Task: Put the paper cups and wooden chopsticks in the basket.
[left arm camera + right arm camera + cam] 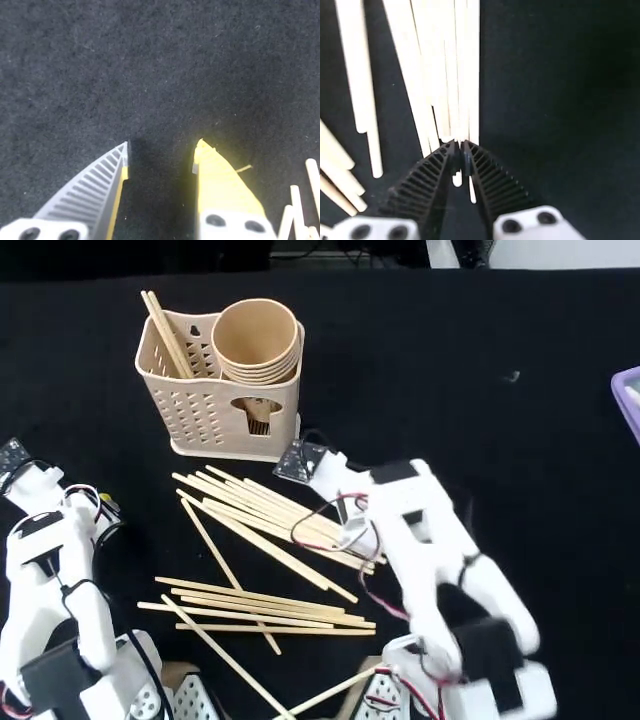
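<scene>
My right gripper is closed almost all the way on the near ends of a bundle of chopsticks lying on the black table. Pale wood shows between the jaws, though I cannot tell whether I have one stick or two. My left gripper hangs over bare cloth with its jaws well apart and nothing between them. The paper cups sit stacked in the basket, with a few sticks leaning in the compartment beside them, and more lie scattered on the table in front of the basket. The worry is my hold: I am pinching only the very tips, so I expect the long free ends to droop or swivel on the lift. If two sticks are clamped unevenly, one may slide out. Neighbours touching the bundle could be dragged and scattered, and a swinging end could catch the basket rim or knock the cups.
</scene>
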Robot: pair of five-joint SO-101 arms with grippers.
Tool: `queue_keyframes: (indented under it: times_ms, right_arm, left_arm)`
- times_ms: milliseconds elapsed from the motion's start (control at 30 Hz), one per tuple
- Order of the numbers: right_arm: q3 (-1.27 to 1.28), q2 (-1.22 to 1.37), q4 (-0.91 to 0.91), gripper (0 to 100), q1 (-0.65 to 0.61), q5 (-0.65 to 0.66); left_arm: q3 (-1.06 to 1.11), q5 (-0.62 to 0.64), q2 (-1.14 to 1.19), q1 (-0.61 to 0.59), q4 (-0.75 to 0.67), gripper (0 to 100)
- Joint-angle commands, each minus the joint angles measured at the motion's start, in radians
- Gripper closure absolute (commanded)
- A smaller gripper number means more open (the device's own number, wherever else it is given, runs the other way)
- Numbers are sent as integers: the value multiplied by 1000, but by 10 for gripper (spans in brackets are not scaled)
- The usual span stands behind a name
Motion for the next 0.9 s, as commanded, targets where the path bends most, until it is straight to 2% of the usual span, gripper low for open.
queue_keyframes:
  times_ms: [0,100,167,300,467,867]
  right_arm:
    - [41,-157,9,987,-21,-68]
    - [97,-193,-26,964,-106,-155]
    - [137,-193,-106,895,-147,-204]
    - [199,-193,-302,776,-147,-226]
    - [228,-193,-376,794,-153,-219]
    - [245,-117,-379,794,-213,-219]
  left_arm:
    - [-10,5,-3,-4,-17,787]
    - [-10,5,-3,-4,-17,787]
    - [-8,5,-3,-4,-17,787]
    - [-7,5,-3,-4,-17,787]
    - [-7,5,-3,-4,-17,787]
    - [-7,5,-3,-7,-12,787]
